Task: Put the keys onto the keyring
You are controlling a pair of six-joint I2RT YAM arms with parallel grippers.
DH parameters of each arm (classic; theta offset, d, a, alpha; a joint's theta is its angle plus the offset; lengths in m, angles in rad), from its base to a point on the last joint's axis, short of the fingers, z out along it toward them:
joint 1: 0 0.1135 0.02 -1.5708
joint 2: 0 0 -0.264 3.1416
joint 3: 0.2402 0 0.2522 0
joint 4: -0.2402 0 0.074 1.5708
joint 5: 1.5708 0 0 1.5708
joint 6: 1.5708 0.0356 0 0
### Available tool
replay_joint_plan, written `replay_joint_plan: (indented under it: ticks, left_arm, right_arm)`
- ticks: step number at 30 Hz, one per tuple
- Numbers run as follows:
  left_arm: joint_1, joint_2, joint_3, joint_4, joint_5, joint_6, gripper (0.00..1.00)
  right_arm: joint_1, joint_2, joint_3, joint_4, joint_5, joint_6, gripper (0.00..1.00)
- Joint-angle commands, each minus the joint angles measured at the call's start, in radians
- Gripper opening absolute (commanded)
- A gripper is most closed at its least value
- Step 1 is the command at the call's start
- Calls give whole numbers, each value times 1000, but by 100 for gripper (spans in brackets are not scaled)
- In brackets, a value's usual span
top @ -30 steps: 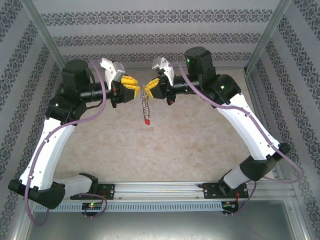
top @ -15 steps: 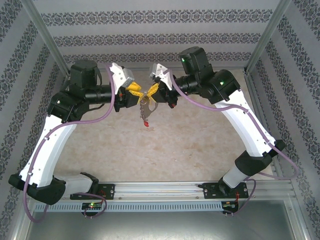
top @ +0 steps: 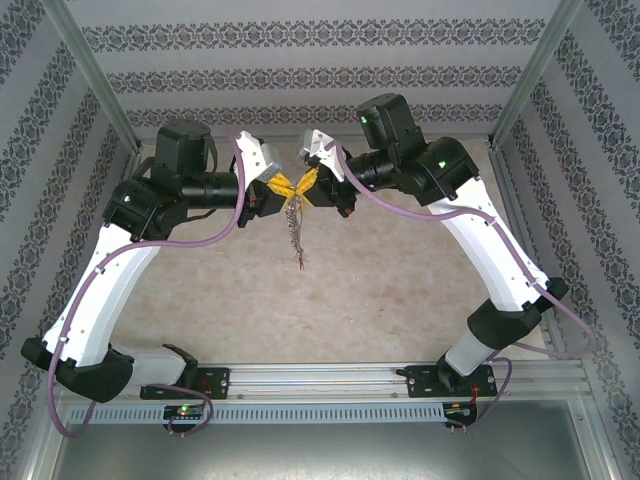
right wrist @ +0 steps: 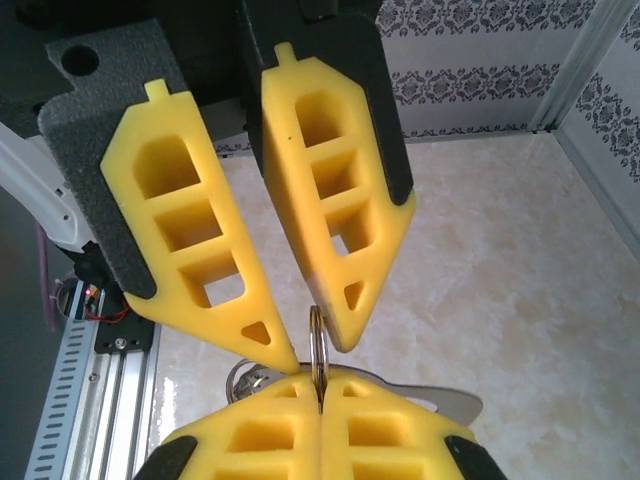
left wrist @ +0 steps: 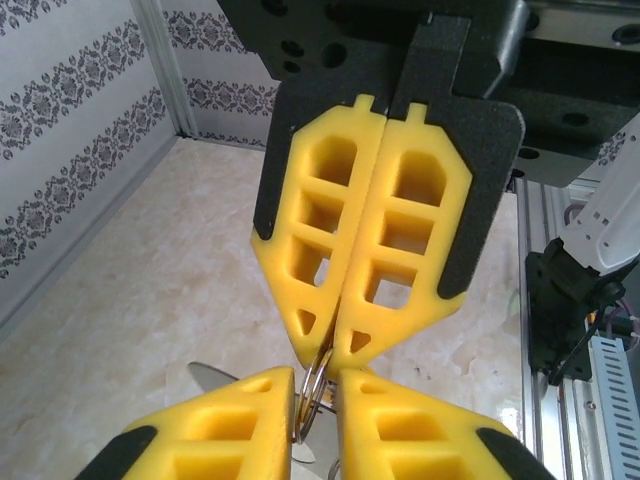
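Both grippers meet tip to tip above the back of the table. My right gripper (top: 306, 190) (right wrist: 320, 385) is shut on a thin metal ring (right wrist: 316, 335) of the keyring. The keyring's chain (top: 295, 225) hangs straight down from it, ending in a small red tag (top: 299, 260). A flat grey metal piece (right wrist: 445, 402) shows under the right fingers. My left gripper (top: 284, 186) (left wrist: 315, 400) faces the right one, jaws a narrow gap apart with the ring (left wrist: 318, 375) between them, close to one fingertip (right wrist: 345, 335). The keys are hidden.
The marble-patterned table top (top: 400, 290) lies well below the hanging chain. Patterned walls and metal corner posts (top: 95, 75) close in the back and sides. A rail (top: 320, 378) with both arm bases runs along the near edge.
The left arm has swung right until its fingers meet the right gripper's, and its jaws have narrowed around the ring. The hanging keyring has turned edge-on.
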Motion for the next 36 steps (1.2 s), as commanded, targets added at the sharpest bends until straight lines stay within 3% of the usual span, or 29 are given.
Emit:
replay_joint_plan:
  ticks: [1, 4, 11, 15, 19, 27, 36]
  left_arm:
    - [-15, 12, 30, -20, -11, 27, 12]
    - [-15, 13, 31, -21, -7, 26, 0]
    - [-15, 9, 31, 8, 11, 2, 0]
    - [-11, -10, 2, 76, 23, -38, 0]
    - [7, -31, -33, 154, 60, -94, 0]
    - [84, -87, -137, 421, 178, -297, 0]
    - [128, -114, -202, 639, 255, -465, 0]
  right_arm:
    - [15, 10, 37, 4, -19, -18, 0]
    - [16, 12, 34, 3, -14, -20, 0]
    - [13, -3, 16, 22, 7, -15, 0]
    - [-5, -41, -47, 110, 12, 57, 26]
    - [-37, -98, -134, 224, -20, 143, 39]
    - [-104, -205, -300, 450, -95, 323, 37]
    - [-114, -224, -330, 577, -138, 433, 35]
